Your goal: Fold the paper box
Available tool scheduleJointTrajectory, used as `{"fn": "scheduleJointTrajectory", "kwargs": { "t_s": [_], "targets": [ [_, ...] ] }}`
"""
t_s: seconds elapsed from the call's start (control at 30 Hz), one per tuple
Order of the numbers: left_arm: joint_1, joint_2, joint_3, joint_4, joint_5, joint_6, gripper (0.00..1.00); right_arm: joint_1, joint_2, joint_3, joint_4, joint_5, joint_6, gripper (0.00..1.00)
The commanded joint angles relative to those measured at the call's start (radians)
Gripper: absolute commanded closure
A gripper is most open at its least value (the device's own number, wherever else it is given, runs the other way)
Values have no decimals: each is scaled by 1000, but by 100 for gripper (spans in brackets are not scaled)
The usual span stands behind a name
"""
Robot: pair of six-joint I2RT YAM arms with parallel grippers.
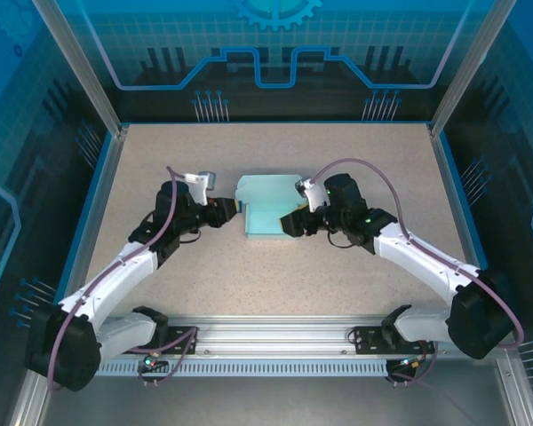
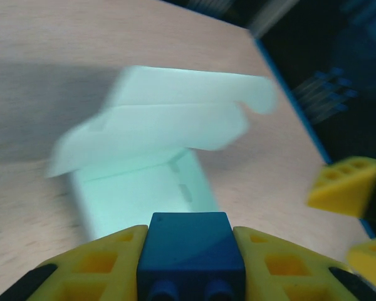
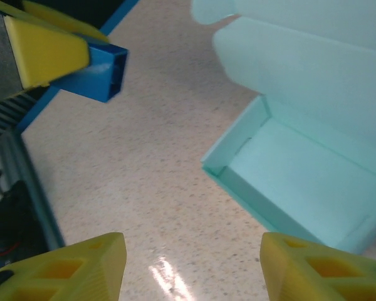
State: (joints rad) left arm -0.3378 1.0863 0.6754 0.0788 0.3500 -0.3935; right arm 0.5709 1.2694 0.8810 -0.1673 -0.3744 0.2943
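From the top camera I see the paper box (image 1: 268, 209) lying near the middle of the table (image 1: 338, 293), between the two arms. Its tray is open and the lid flap lies on the far side. The left gripper (image 1: 229, 211) sits just at the box's left edge and the right gripper (image 1: 293, 222) at its near right corner. From up here I cannot tell how wide either one stands.

On the left wrist camera, my yellow fingers (image 2: 100, 257) are closed on a small blue block (image 2: 189, 248), which fills the gap between them. The box lies straight ahead on the table, blurred, with its pale lid flap raised above the open tray. Two yellow fingertips of the right gripper show at the right edge.

On the right wrist camera, my fingers are spread wide with bare table between them and nothing held. The box's open tray lies ahead to the right, its near corner pointing toward me and the lid flap rising behind it. At the top left, a yellow finger of the left gripper shows with the blue block against it, above the table and apart from the box.
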Motion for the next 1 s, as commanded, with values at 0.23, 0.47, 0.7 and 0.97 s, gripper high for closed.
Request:
{"fn": "scheduleJointTrajectory", "kwargs": {
  "t_s": [0.23, 0.47, 0.7, 0.97],
  "targets": [
    [-50, 0, -19, 488, 418, -48, 76, -45, -61, 48, 173, -491, 4, 36],
    [-70, 4, -47, 532, 472, 0, 73, -94, -61, 133, 13, -492, -145, 33],
    [-118, 31, -55, 455, 492, 245, 69, -81, 13, 322, -422, -453, -527, 32],
    [-119, 100, -59, 520, 613, 350, 71, -53, 63, 403, -598, -389, -818, 36]
  ]
}}
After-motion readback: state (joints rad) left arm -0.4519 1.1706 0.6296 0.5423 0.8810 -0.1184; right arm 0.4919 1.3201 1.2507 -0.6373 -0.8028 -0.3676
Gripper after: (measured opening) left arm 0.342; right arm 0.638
